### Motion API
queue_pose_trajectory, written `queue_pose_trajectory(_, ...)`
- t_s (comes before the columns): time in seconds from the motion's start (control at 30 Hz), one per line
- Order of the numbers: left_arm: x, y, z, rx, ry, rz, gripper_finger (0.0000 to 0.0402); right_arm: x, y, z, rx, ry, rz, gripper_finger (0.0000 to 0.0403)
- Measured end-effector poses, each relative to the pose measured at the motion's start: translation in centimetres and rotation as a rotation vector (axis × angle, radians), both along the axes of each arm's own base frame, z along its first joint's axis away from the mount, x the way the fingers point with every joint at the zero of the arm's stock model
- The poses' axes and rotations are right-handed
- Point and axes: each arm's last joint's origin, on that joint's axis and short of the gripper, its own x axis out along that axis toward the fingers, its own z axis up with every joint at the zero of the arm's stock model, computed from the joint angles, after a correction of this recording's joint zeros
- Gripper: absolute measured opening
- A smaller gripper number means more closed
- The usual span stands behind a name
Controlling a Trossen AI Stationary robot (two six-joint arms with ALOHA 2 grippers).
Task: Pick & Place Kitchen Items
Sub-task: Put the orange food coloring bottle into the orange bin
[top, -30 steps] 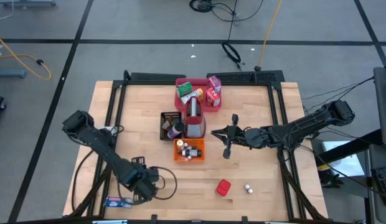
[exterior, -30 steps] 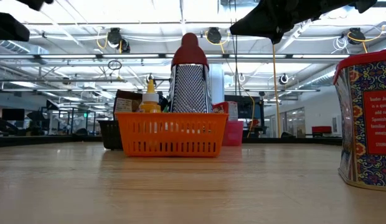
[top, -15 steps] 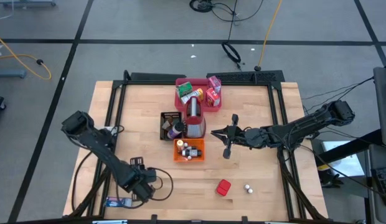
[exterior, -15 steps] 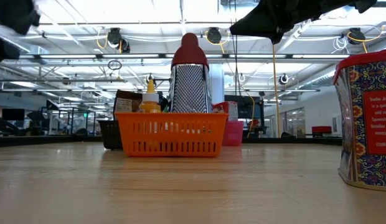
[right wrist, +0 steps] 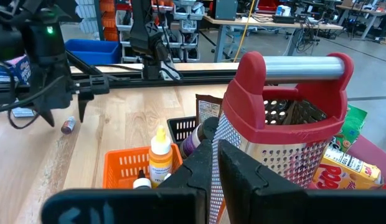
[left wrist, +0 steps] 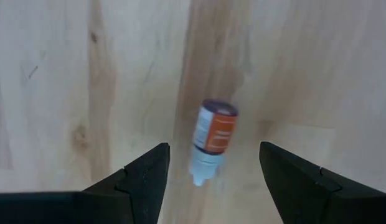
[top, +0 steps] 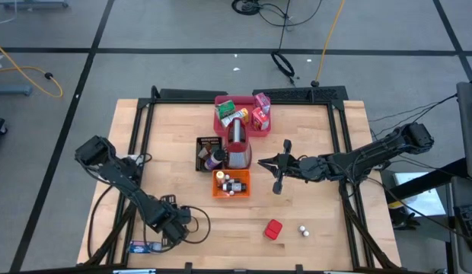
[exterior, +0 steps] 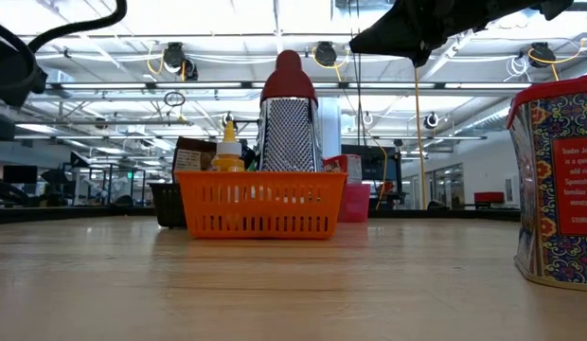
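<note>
My left gripper [top: 166, 230] [left wrist: 213, 149] hangs open over the table's near-left corner, fingers pointing down. A small bottle [left wrist: 211, 139] with an orange label and a purple cap lies on its side on the wood below, between the two fingers and not touched. The same bottle [right wrist: 68, 124] shows beside the left gripper in the right wrist view. My right gripper [top: 260, 162] [right wrist: 215, 149] waits shut, level, just right of the red-and-silver grater [top: 237, 146]. A red box [top: 273, 229] [exterior: 557, 180] and two tiny shakers [top: 303, 230] stand on the near-right part of the table.
An orange basket [top: 231, 183] [exterior: 260, 204] with small bottles, a black basket [top: 208, 152] and a pink tray [top: 240, 114] with cartons crowd the table's middle and far part around the grater [exterior: 290, 114]. Bare wood lies between the left gripper and the red box.
My left gripper has moved a little toward the table's near-left corner, toward the small bottle, and has come down; its arm now shows at the left of the low view. The right arm has kept still.
</note>
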Motion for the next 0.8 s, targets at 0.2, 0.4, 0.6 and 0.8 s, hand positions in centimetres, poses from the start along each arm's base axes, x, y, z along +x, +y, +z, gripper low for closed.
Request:
queue_pose_trajectory(0.2, -0.34, 0.32, -0.48, 0.015, 0.016, 0.007, 0.0253, 0.00, -0.01, 0.00, 0.000, 0.000, 0.000, 0.0018)
queue_pose_trajectory(0.4, -0.28, 0.34, -0.47, 0.020, 0.008, 0.016, 0.0253, 0.00, -0.01, 0.00, 0.000, 0.000, -0.001, 0.0018)
queue_pose_trajectory(0.6, -0.28, 0.34, -0.47, 0.021, 0.008, 0.022, 0.0253, 0.00, -0.01, -0.02, 0.000, 0.001, -0.001, 0.0018)
queue_pose_trajectory(0.8, -0.28, 0.34, -0.48, 0.021, 0.008, 0.018, 0.0251, 0.00, -0.01, -0.01, 0.000, 0.001, -0.001, 0.0018)
